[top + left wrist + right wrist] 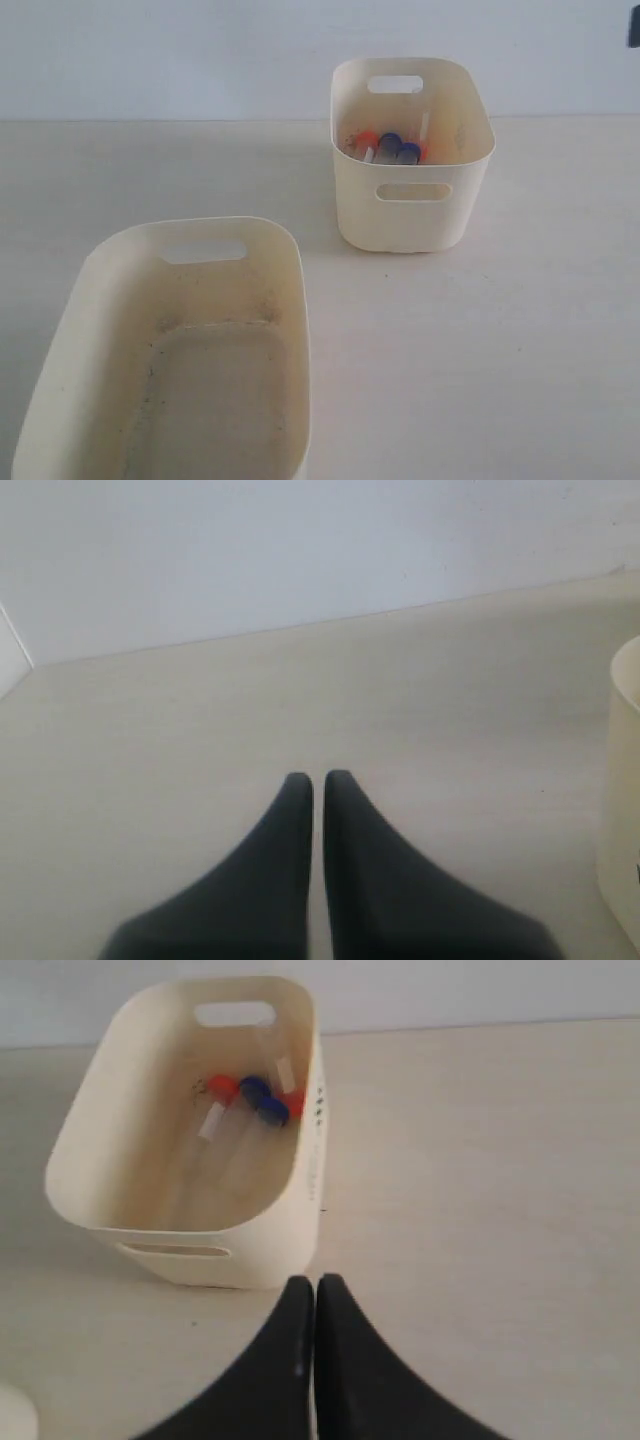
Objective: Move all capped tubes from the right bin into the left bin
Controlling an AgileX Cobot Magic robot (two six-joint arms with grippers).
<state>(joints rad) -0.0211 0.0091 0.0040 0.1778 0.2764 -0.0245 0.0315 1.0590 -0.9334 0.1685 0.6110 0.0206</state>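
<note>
The right bin (pixel 412 215), cream-white with oval slots at both ends, stands at the back right and holds several capped tubes (pixel 388 148) with orange and dark blue caps. The right wrist view shows the same right bin (pixel 230 1250) and tubes (pixel 255 1100) just beyond my right gripper (pixel 315 1282), which is shut with nothing in it. The left bin (pixel 290 300), larger-looking with a speckled floor, sits at the front left with no tubes in it. My left gripper (pixel 317 778) is shut and empty above bare table. Only the tip of my right gripper shows in the exterior view.
A cream table (pixel 500 350) carries both bins, with a pale wall (pixel 200 50) behind. A cream bin edge (pixel 625 810) shows at the side of the left wrist view. The dark tip of my right gripper shows at the far upper right.
</note>
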